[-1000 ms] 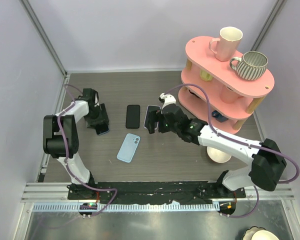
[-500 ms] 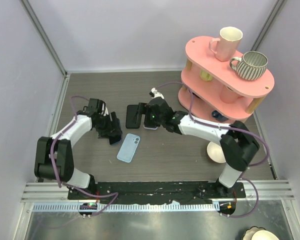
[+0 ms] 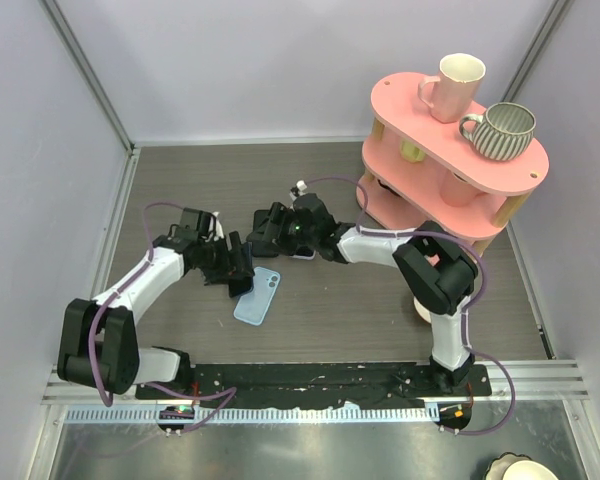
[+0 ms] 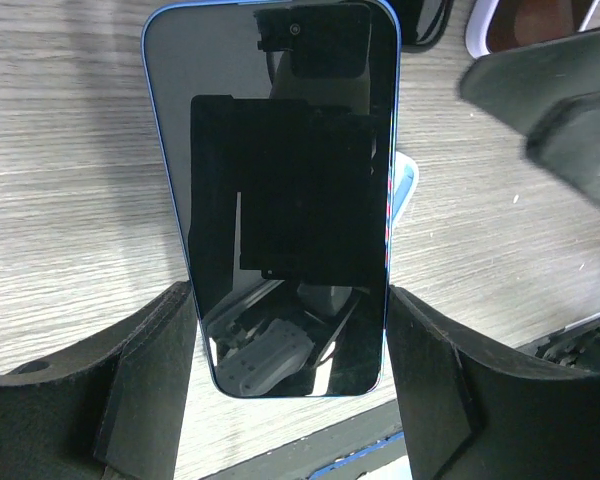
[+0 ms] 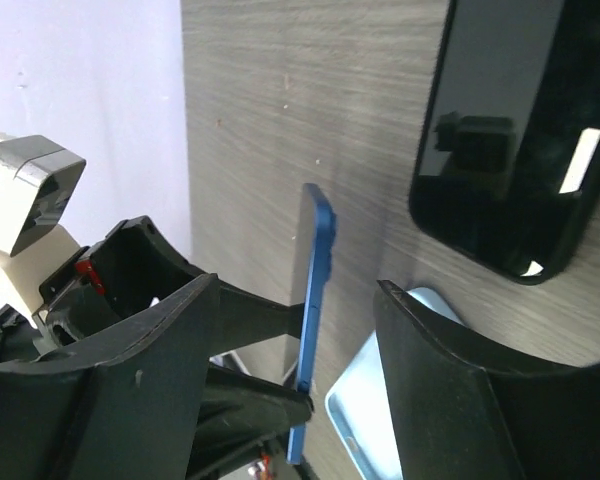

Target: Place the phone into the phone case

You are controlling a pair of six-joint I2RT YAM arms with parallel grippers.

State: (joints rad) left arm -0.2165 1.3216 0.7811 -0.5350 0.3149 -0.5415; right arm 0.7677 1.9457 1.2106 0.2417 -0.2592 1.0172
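Looking from above, you have the left end effector [image 3: 237, 272] poised at the upper end of the light-blue phone case [image 3: 259, 299], which lies flat on the counter [image 3: 360, 310]. The right end effector [image 3: 270, 230] reaches in just beside it.

Through the left wrist, the blue phone [image 4: 280, 200] is clamped by its long edges between the pads, screen toward the lens. A sliver of the case shows past its right edge.

Through the right wrist, the phone stands edge-on between wide-set fingers that don't touch it, and a black phone [image 5: 520, 130] lies beyond.

Your best move is probably to close the right side squarely on the phone's front and back before you loosen the left. Then lay the phone level over the case and press.
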